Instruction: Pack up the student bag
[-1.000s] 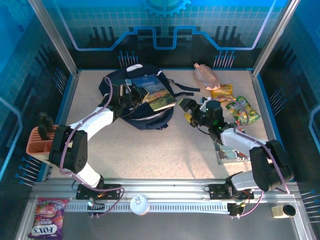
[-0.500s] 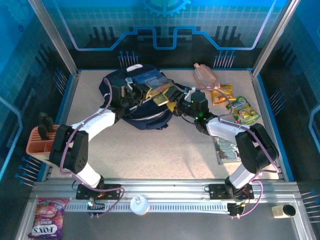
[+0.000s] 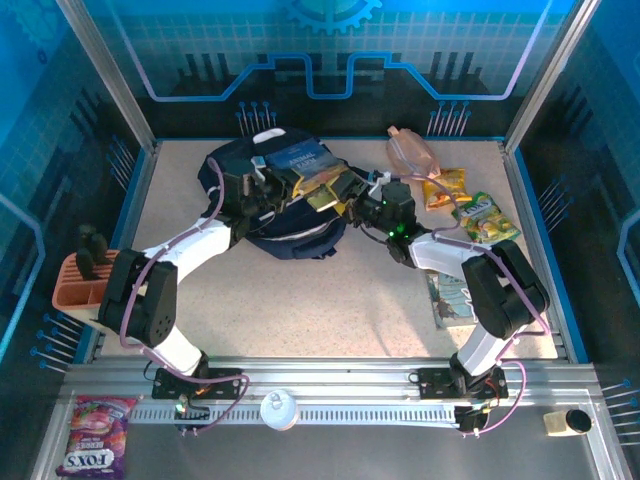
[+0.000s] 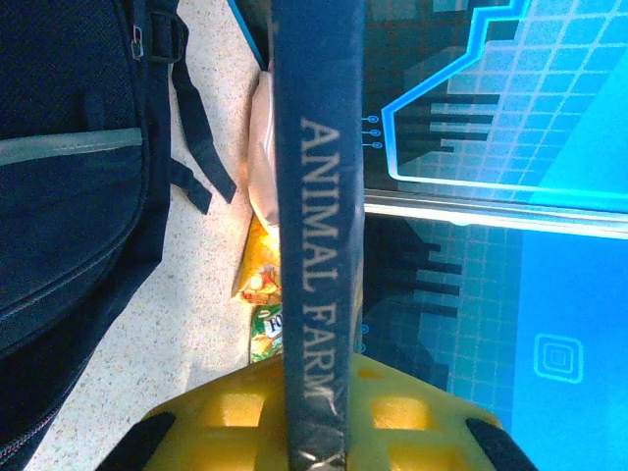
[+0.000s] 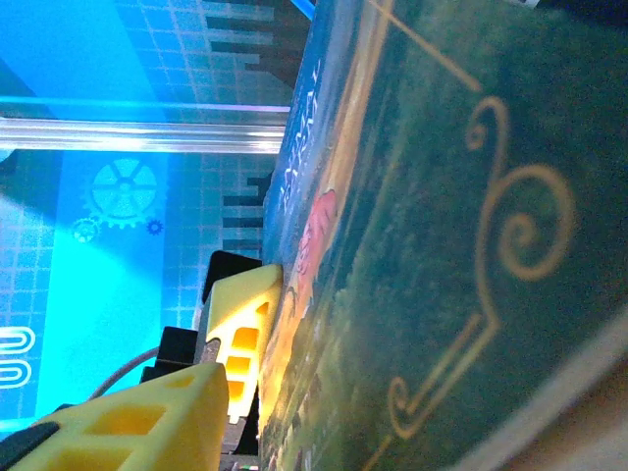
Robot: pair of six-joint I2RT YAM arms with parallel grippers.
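The student bag (image 3: 290, 232) lies at the far left of the table (image 3: 300, 300), with a book (image 3: 300, 162) tilted across its top. The left fingers (image 4: 231, 417) are clamped on the book's spine, just above the bag. The right fingers (image 5: 240, 324) sit at the book's right edge, beside the bag. One touches the cover, but I cannot tell whether they grip it.

Bare tabletop (image 3: 300, 300) lies open across the near middle. At the student bag (image 3: 290, 238), the Animal Farm book (image 3: 300, 160) covers the opening, left claw (image 3: 264, 186) and right claw (image 3: 350, 203) crowding it; snack packets (image 3: 485, 222) clutter the right.
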